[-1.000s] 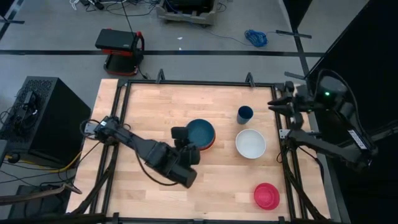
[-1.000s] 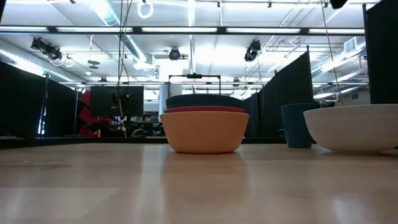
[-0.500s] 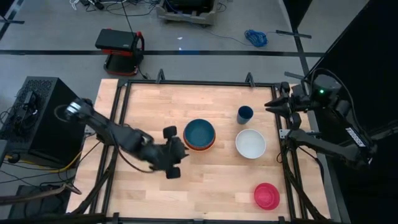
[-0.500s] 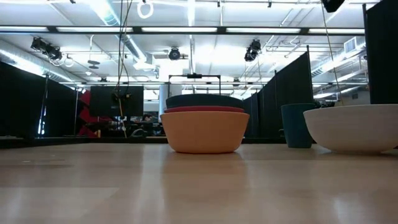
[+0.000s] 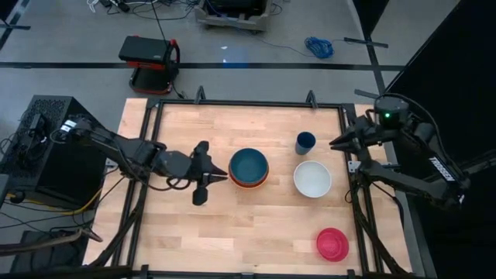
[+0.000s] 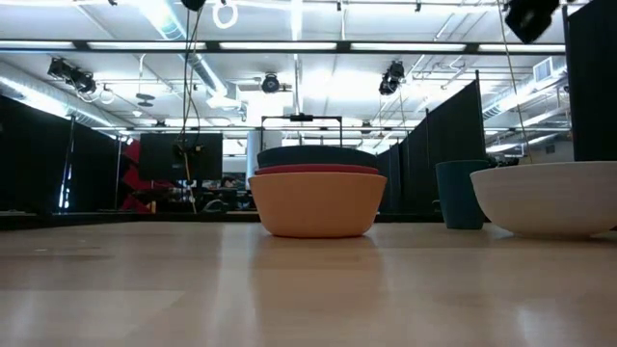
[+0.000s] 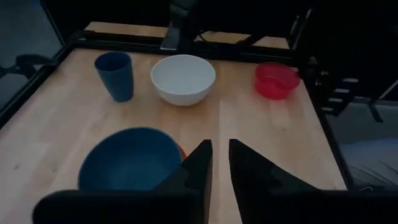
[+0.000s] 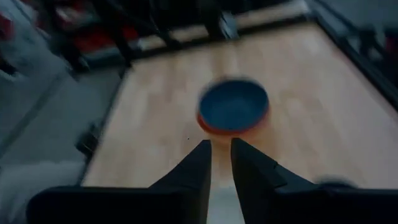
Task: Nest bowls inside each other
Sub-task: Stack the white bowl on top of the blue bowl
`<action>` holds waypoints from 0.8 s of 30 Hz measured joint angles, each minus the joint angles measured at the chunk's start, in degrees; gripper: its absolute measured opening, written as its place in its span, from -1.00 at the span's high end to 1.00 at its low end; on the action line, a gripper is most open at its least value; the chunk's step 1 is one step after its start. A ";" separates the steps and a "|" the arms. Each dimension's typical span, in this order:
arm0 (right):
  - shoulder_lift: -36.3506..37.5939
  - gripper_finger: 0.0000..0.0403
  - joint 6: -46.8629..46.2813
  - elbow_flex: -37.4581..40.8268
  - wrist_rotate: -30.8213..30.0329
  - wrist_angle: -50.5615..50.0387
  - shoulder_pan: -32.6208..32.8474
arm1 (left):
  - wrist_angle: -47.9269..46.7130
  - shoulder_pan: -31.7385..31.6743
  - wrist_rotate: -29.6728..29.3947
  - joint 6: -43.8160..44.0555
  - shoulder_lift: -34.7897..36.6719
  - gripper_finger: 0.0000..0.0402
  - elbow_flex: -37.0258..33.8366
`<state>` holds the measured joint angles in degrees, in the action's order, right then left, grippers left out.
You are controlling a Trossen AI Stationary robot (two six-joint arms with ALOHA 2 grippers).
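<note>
A teal bowl (image 5: 249, 166) sits nested in a red-orange bowl, which sits in an orange bowl (image 6: 316, 204), at mid-table. A small dark blue cup (image 5: 305, 142), a white bowl (image 5: 312, 179) and a magenta-pink bowl (image 5: 332, 243) each stand alone on the wood to the right. My left gripper (image 5: 223, 180) hovers just left of the stack, pointing at it. Its fingers (image 7: 200, 163) are shut to a narrow slit, with nothing between them. My right gripper (image 5: 335, 143) hangs at the table's right rail beside the blue cup, also shut and holding nothing.
A black metal frame (image 5: 232, 103) runs around the wooden table. A black box (image 5: 54, 147) stands off the left edge. Bare wood (image 5: 178, 225) lies at the near left and along the far left of the tabletop.
My left gripper has shifted a little beside the stack. It has tipped from pointing down to nearly level, and its fingers have shut. The stacked bowls stay where they were. My right gripper has sunk a little at the right rail.
</note>
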<state>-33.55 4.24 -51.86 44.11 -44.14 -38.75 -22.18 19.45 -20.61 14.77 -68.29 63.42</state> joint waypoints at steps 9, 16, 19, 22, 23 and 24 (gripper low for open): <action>-0.59 0.77 2.51 8.82 -3.95 1.11 0.33 | 1.98 -2.11 2.27 -0.99 1.19 0.78 -1.71; -1.05 0.83 -12.68 19.54 -3.37 31.64 8.44 | 2.06 -2.26 3.00 -0.77 1.27 0.77 -1.82; -2.11 0.85 -15.68 20.42 -8.95 39.17 15.02 | 1.87 -2.26 3.00 -0.72 1.27 0.77 -1.80; -3.33 0.87 -15.79 20.42 -16.84 41.76 22.43 | 1.69 -2.36 3.00 -0.72 1.24 0.77 -1.80; -3.79 0.87 -15.64 20.42 -19.50 42.25 24.95 | 1.69 -2.56 3.00 -0.79 1.24 0.77 -1.77; -4.26 0.88 -15.59 20.42 -21.92 42.70 27.35 | 1.61 -2.62 3.00 -0.82 1.24 0.77 -1.77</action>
<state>-37.81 -11.35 -31.44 22.19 -1.44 -11.40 -20.57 16.82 -17.61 13.94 -67.05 61.65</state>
